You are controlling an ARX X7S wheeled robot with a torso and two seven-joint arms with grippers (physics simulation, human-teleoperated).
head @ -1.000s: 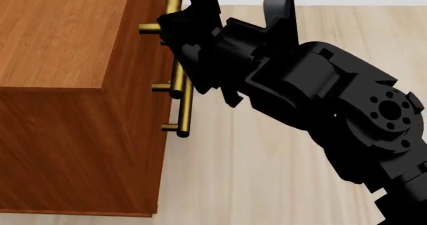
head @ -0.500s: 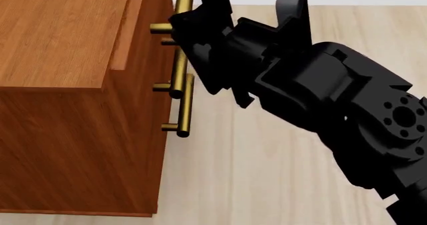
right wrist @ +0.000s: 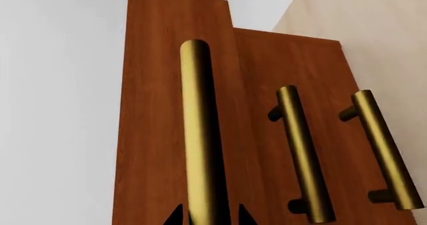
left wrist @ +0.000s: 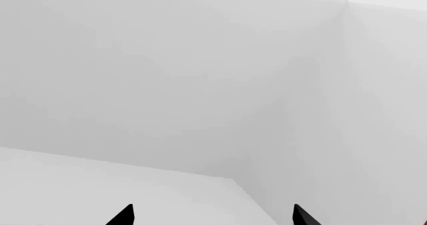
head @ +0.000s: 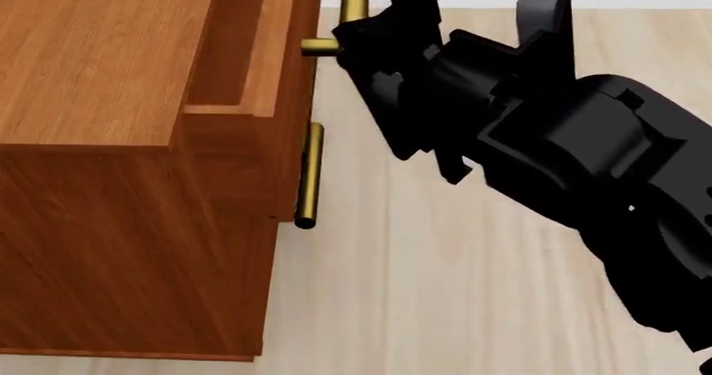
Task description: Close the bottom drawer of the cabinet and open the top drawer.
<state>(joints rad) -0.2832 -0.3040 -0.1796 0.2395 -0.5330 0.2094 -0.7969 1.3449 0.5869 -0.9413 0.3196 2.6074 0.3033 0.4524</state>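
Note:
The cabinet fills the left of the head view. Its top drawer stands partly pulled out, showing its hollow inside. My right gripper is shut on that drawer's brass handle, and the two black fingertips hug the bar on both sides. In the right wrist view the middle handle and the bottom drawer's handle lie further back, on fronts that look flush with each other. My left gripper is open and faces bare white walls, away from the cabinet.
Pale wooden floor stretches to the right of the cabinet. One lower brass handle sticks out below the pulled drawer. My right arm crosses the upper right of the head view.
The top drawer has slid out of the cabinet, and its inside now shows. My right gripper has moved away from the cabinet front with the handle in it.

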